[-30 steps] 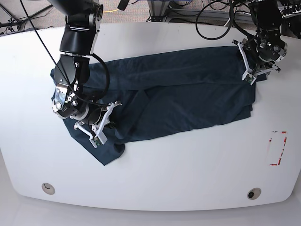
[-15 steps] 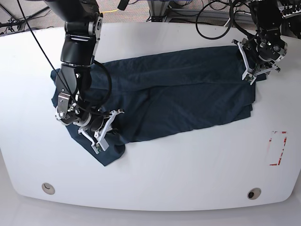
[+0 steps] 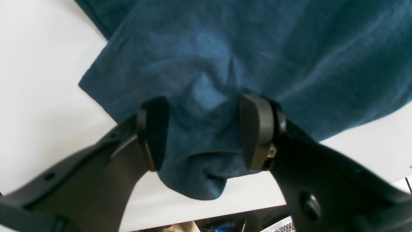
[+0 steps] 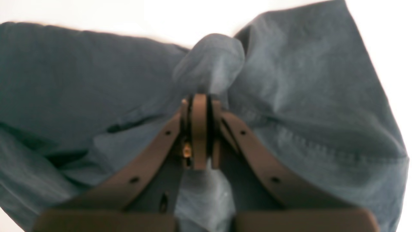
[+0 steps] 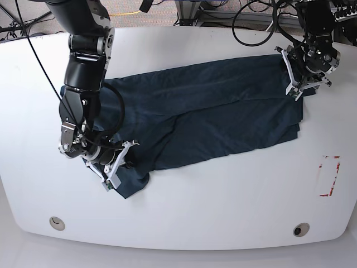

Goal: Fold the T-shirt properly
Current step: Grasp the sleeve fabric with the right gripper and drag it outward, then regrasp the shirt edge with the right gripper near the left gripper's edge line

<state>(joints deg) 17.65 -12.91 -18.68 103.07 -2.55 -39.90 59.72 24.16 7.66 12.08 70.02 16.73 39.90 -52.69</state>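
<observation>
Right gripper (image 4: 199, 129) pinching T-shirt (image 5: 212, 111) bunch at seven o'clock; left gripper (image 3: 202, 132) spread astride cloth corner at two o'clock.

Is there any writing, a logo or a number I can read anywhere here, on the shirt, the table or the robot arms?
No readable text in any view.
T-shirt: plain dark blue, no print or label showing.
Table: a red outlined marking near one edge, a sign rather than letters, too small to read anything in it.
Left hand and right hand: no brand or number visible.
</observation>
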